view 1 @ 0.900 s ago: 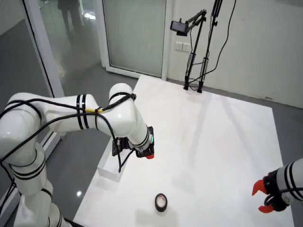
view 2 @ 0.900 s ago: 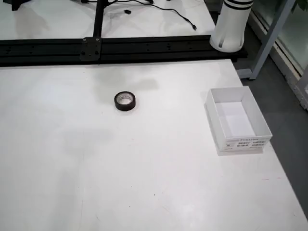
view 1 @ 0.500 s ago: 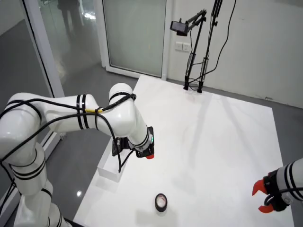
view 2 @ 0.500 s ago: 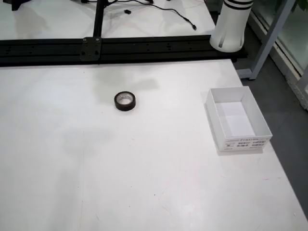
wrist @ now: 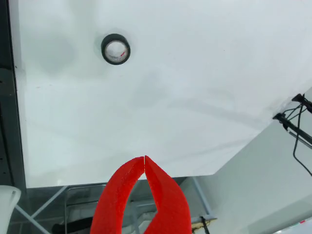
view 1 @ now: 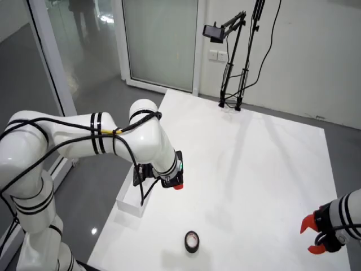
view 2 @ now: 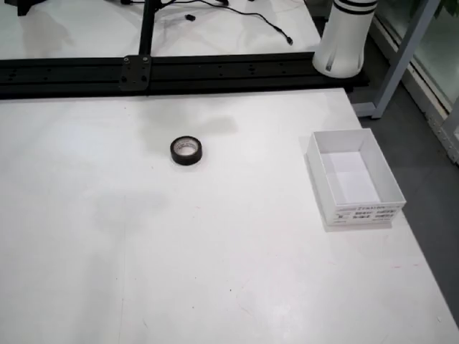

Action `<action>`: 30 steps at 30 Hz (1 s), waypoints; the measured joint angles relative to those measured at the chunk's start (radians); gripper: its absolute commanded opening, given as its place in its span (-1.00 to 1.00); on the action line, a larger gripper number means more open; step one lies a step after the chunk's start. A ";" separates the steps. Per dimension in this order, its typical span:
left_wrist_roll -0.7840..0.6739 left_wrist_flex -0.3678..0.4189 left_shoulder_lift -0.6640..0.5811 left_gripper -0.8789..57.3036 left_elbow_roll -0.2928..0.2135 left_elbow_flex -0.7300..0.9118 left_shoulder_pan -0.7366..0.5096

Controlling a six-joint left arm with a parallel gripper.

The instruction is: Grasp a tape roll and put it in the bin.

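— Tape roll (view 2: pixel 186 151) lies flat on our worktop (view 2: pixel 215 272), hole facing up, well apart from the bin (view 2: pixel 353 178). Being round, it has no long axis.

— Our end effector (wrist: pixel 145 158) hangs high, red tips pressed together, holding nothing. We should spread them first, centre above the roll, then descend straight, one tip inside the hole or both astride the rim.

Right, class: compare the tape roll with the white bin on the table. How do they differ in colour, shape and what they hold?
The tape roll is black; the bin is white. The tape roll is a round ring lying flat; the bin is a rectangular open-topped box. The tape roll has a pale core; the bin is empty inside, with a label on one outer wall. Both rest on the white table, apart from each other.
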 measured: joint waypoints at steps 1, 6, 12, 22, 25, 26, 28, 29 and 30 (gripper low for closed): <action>0.000 0.000 -0.001 -0.99 0.000 0.001 0.001; 0.000 0.000 -0.007 -0.99 0.000 0.009 0.012; 0.000 0.001 -0.007 -0.90 0.001 0.015 0.022; 0.000 0.002 0.023 -0.70 -0.001 0.015 0.027; 0.000 0.002 0.031 -0.63 -0.001 0.013 0.026; 0.000 0.002 0.034 -0.57 -0.001 0.012 0.026; 0.000 0.002 0.040 -0.47 -0.001 0.011 0.024; 0.000 0.002 0.044 -0.46 -0.001 0.011 0.024; 0.000 0.002 0.047 -0.43 -0.001 0.010 0.023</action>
